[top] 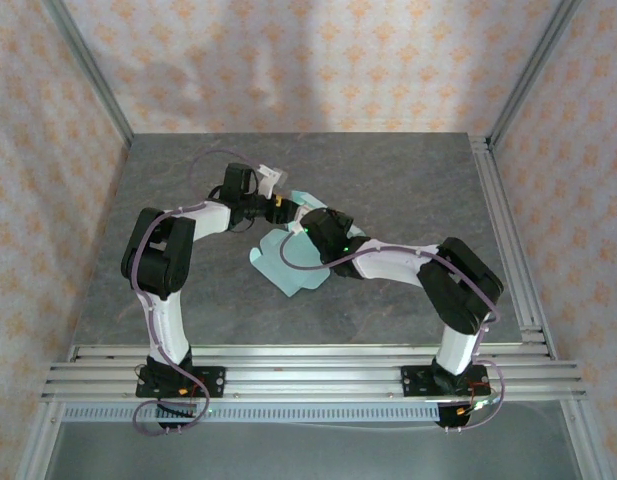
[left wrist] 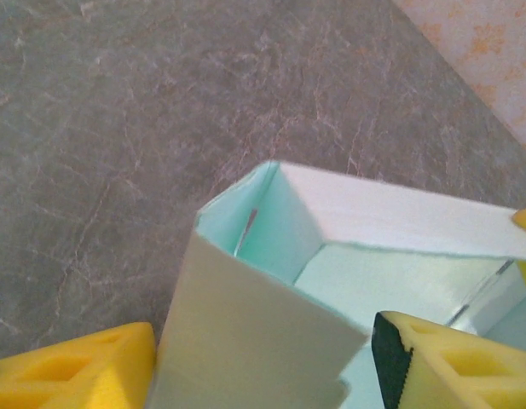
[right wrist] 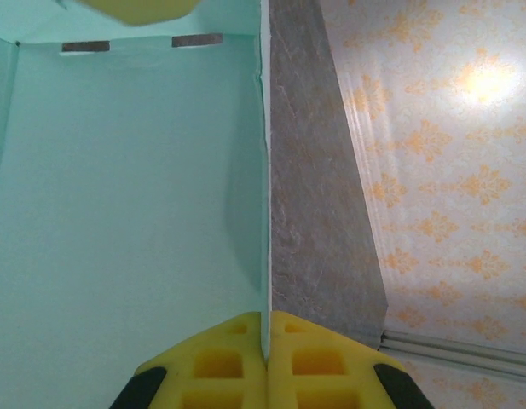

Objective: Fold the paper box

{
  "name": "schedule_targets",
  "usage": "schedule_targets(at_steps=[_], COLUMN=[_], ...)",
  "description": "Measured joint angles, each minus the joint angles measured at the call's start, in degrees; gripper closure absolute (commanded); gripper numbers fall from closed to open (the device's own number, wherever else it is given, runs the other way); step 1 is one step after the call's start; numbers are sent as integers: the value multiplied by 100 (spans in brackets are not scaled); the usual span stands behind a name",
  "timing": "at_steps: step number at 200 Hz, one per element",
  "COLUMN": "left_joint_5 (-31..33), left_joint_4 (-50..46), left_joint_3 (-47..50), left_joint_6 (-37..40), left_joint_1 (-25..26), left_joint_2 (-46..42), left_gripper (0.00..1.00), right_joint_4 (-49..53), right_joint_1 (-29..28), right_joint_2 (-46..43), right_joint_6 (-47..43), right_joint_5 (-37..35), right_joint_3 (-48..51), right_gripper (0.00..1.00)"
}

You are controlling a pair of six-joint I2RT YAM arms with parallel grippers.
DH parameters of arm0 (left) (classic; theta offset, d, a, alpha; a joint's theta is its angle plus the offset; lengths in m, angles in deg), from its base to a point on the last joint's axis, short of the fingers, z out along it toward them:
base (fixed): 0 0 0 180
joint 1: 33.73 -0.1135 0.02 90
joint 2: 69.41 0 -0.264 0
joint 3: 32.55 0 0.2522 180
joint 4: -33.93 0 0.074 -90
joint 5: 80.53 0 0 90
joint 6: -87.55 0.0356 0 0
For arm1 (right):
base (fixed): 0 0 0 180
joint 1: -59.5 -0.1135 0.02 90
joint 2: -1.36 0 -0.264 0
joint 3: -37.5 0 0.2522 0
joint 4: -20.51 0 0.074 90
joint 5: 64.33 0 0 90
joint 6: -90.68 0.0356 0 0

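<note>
The paper box (top: 283,262) is pale mint-green card, partly raised into walls at mid-table, with flat flaps spread toward the near side. In the right wrist view my right gripper (right wrist: 264,345) is shut on the thin edge of an upright wall of the paper box (right wrist: 118,213). In the left wrist view my left gripper (left wrist: 263,375) is open, its yellow fingers (left wrist: 75,366) wide apart on either side of a raised flap of the paper box (left wrist: 245,332). From above, the left gripper (top: 280,208) and the right gripper (top: 310,222) meet at the box's far end.
The grey stone-patterned table (top: 408,180) is ringed by patterned walls. Aluminium rails (top: 308,365) run along the near edge, and another rail (top: 508,240) lines the right side. Both arms reach inward over the middle of the table.
</note>
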Motion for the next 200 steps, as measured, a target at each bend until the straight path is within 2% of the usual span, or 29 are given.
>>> schedule_targets(at_steps=[60, 109, 126, 154, 167, 182, 200], left_joint_5=[129, 151, 142, 146, 151, 221, 356], left_joint_4=[-96, -92, -92, -87, -85, -83, -83], left_joint_3=[81, 81, 81, 153, 232, 306, 365], left_joint_6=[-59, -168, -188, -212, -247, -317, -372], left_joint_1=[0, 0, 0, 0, 0, 0, 0], left_joint_2=[0, 0, 0, 0, 0, 0, 0], left_gripper=[49, 54, 64, 65, 71, 72, 79], right_joint_4=[87, 87, 87, 87, 87, 87, 87], right_joint_1=[37, 39, 39, 39, 39, 39, 39], right_joint_2=[0, 0, 0, 0, 0, 0, 0], right_joint_6=[2, -63, -63, -63, -63, -63, -63], right_joint_5=[-46, -68, -68, -68, -68, -68, -68], right_joint_3=[-197, -197, -197, -197, -197, -197, -197], right_gripper=[100, 100, 100, 100, 100, 100, 100])
